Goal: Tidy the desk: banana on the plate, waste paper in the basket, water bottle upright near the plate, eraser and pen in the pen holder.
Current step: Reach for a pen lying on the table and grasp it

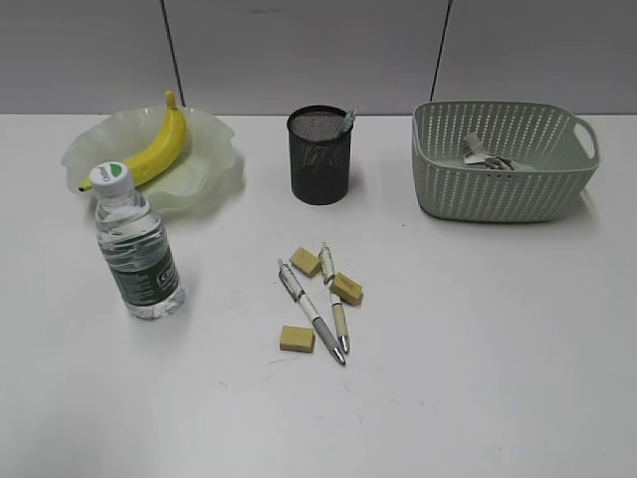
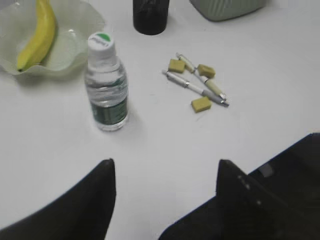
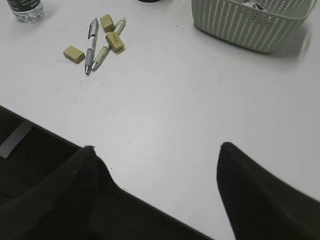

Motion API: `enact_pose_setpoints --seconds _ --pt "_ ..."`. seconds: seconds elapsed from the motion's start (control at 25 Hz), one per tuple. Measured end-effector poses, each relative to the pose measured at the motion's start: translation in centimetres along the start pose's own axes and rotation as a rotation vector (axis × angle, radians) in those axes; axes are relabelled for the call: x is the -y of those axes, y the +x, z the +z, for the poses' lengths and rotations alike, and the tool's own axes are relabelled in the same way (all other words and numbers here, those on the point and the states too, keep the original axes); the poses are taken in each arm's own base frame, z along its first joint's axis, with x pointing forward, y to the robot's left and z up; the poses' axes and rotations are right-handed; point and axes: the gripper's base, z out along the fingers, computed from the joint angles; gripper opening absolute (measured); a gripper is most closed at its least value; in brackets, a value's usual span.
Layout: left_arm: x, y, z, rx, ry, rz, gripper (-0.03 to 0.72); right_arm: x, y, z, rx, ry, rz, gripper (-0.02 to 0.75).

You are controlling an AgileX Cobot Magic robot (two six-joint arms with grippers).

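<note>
The banana (image 1: 159, 147) lies in the pale green plate (image 1: 214, 174) at the back left of the desk (image 1: 478, 329). The water bottle (image 1: 136, 249) stands upright in front of the plate. The black pen holder (image 1: 319, 164) has one pen (image 1: 347, 121) in it. Two pens (image 1: 314, 315) and three yellow erasers (image 1: 297, 339) lie in the middle. The waste paper (image 1: 481, 153) is in the basket (image 1: 503, 184). My left gripper (image 2: 165, 162) is open and empty, well short of the bottle (image 2: 106, 85). My right gripper (image 3: 156, 147) is open and empty over bare desk.
In the left wrist view the plate (image 2: 75, 55), banana (image 2: 37, 35) and pens (image 2: 197, 87) show ahead. In the right wrist view the pens (image 3: 92, 45), erasers (image 3: 74, 54) and basket (image 3: 240, 25) show ahead. Neither arm shows in the exterior view.
</note>
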Motion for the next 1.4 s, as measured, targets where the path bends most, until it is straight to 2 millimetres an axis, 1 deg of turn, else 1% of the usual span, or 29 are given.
enact_pose_setpoints --seconds 0.08,0.2,0.28,0.32,0.48,0.56,0.64,0.72,0.84,0.92,1.0,1.04,1.16,1.24,1.4 --pt "0.4 -2.3 1.1 -0.006 0.056 -0.029 0.472 0.0 0.0 0.0 0.0 0.001 0.0 0.581" --pt "0.9 -6.4 2.8 0.008 0.133 -0.044 0.472 0.0 0.0 0.0 0.0 0.001 -0.001 0.581" --pt "1.0 -8.9 4.6 -0.012 0.162 -0.066 0.47 0.0 0.0 0.0 0.0 0.002 -0.001 0.581" --pt "0.9 -10.1 6.1 -0.04 0.172 -0.085 0.468 0.0 0.0 0.0 0.0 0.002 -0.001 0.581" --pt "0.9 -13.4 9.8 -0.101 0.214 -0.148 0.465 0.0 0.0 0.0 0.001 0.003 -0.001 0.581" --pt "0.7 -14.3 12.4 -0.157 0.227 -0.213 0.465 0.0 0.0 0.0 0.001 0.003 -0.001 0.581" --pt "0.6 -14.7 14.7 -0.211 0.228 -0.293 0.465 0.0 0.0 0.0 0.001 0.003 -0.001 0.581" --pt "0.7 -14.6 17.2 -0.279 0.225 -0.348 0.465 0.0 0.0 0.0 0.001 0.003 -0.001 0.581" --pt "2.1 -14.3 20.3 -0.366 0.239 -0.392 0.465 0.0 0.0 0.0 0.002 0.003 -0.001 0.581" --pt "3.4 -14.0 22.2 -0.425 0.235 -0.426 0.465 0.0 0.0 0.0 0.002 0.003 -0.001 0.581" --pt "4.2 -13.2 24.1 -0.52 0.17 -0.487 0.465 0.0 0.0 0.0 0.002 0.003 -0.001 0.581" --pt "4.4 -12.8 25.1 -0.566 0.126 -0.489 0.465 0.0 0.0 0.0 0.002 0.003 -0.001 0.581" --pt "4.4 -11.8 27.5 -0.702 0.007 -0.518 0.465 0.0 0.0 0.0 0.002 0.003 -0.001 0.581" --pt "4.5 -11.7 28.9 -0.746 -0.025 -0.554 0.465 0.0 0.0 0.0 0.002 0.003 -0.001 0.581" --pt "4.6 -12.5 31.2 -0.745 -0.056 -0.619 0.463 0.0 0.0 0.0 0.002 0.003 -0.001 0.581"
